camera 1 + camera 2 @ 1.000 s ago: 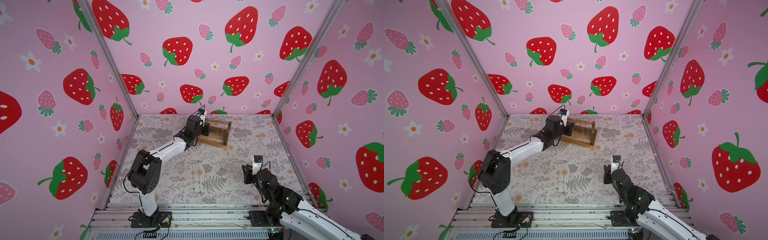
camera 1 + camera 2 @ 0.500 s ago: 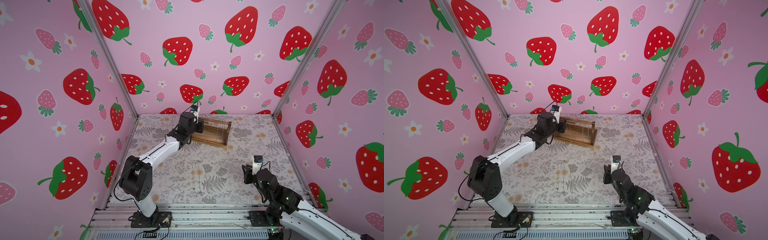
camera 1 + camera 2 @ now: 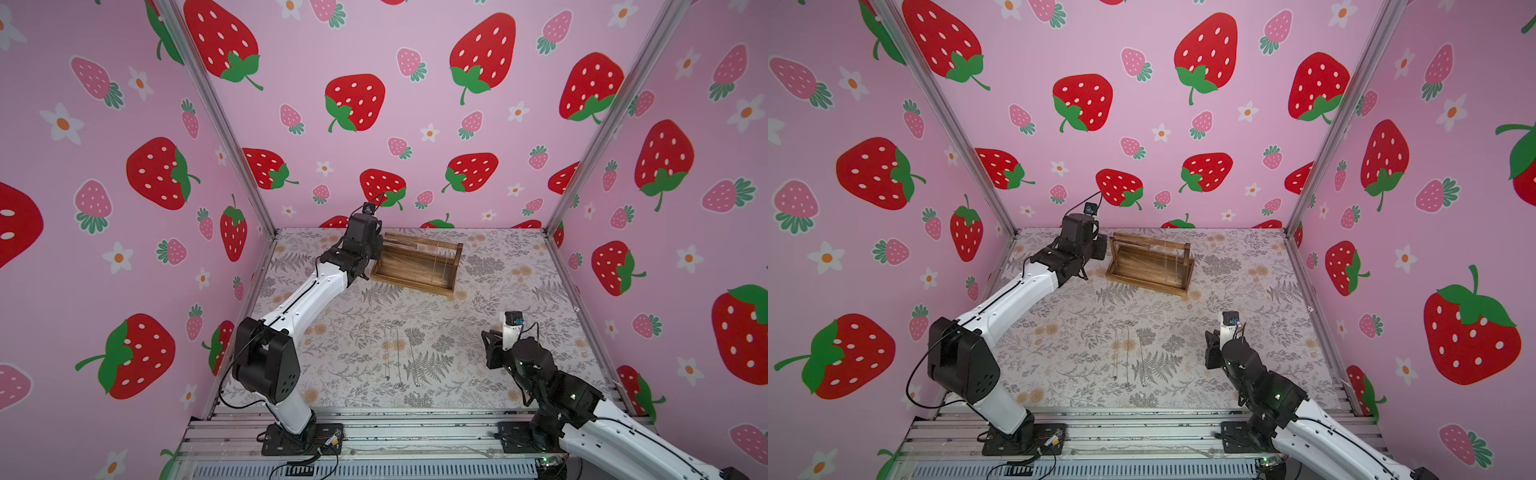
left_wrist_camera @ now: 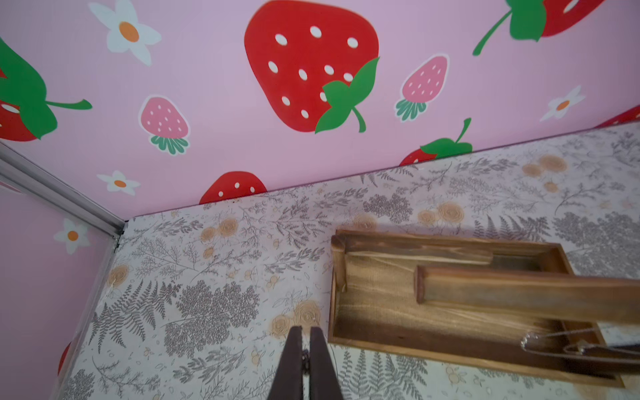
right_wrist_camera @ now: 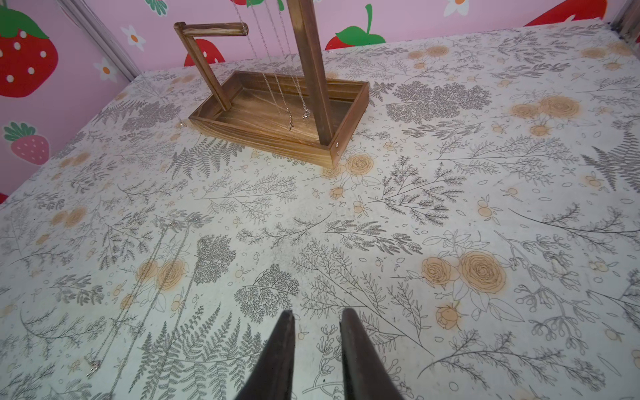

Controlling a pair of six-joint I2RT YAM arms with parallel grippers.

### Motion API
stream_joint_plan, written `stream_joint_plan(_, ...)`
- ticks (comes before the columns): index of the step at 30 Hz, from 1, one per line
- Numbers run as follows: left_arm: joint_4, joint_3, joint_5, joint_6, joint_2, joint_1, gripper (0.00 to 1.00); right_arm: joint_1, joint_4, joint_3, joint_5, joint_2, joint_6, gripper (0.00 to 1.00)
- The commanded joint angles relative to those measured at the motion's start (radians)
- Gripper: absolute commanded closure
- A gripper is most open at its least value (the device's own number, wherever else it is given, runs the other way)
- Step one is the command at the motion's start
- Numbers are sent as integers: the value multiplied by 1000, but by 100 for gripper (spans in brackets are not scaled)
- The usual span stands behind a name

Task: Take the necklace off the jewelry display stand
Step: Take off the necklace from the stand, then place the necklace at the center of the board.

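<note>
The brown wooden jewelry display stand (image 3: 415, 268) (image 3: 1148, 268) stands at the back of the table. Thin silver chains (image 5: 277, 86) hang from its top bar (image 4: 519, 291), with pendants over the tray. My left gripper (image 4: 304, 332) (image 3: 1101, 248) is just off the stand's left end, above the cloth. It is shut, with a small dark bit of the necklace (image 4: 305, 358) pinched between its fingers. My right gripper (image 5: 317, 317) (image 3: 492, 349) hovers low at the front right, far from the stand. It is open with nothing between its fingers.
Several thin necklaces (image 3: 390, 353) (image 5: 156, 277) lie stretched out on the floral cloth near the front middle. Pink strawberry walls close in the back and both sides. A metal corner post (image 4: 59, 194) stands close to the left gripper.
My left gripper has drawn back leftward from the stand's top bar to a spot beside the stand's left end, closing shut. The right arm has not moved.
</note>
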Motion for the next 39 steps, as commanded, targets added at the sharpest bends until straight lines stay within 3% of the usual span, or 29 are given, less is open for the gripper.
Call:
stream_joint_plan(1,-184,51,188,-27,-113,0,100,-3,-3,68,-156,14,-24,74)
stream_joint_plan(7,-253,-54,540,-145,-318,-11,100,-1,-73,257,-492,156,-85,71)
stream_joint_plan(12,-285,-124,671,-164,-426,-88,100,0,-112,356,-679,246,-126,70)
stream_joint_plan(17,-300,-176,779,-170,-472,-181,100,4,-136,391,-750,234,-166,67)
stream_joint_plan(25,-8,-391,1013,-370,-553,-234,100,6,-122,372,-784,174,-161,66)
stream_joint_plan(28,45,-408,1056,-406,-551,-273,100,7,-80,342,-859,169,-156,67)
stream_joint_plan(31,30,-392,1030,-402,-546,-336,100,15,-5,315,-939,174,-127,67)
stream_joint_plan(39,52,-404,998,-418,-535,-419,100,84,98,300,-987,195,-130,63)
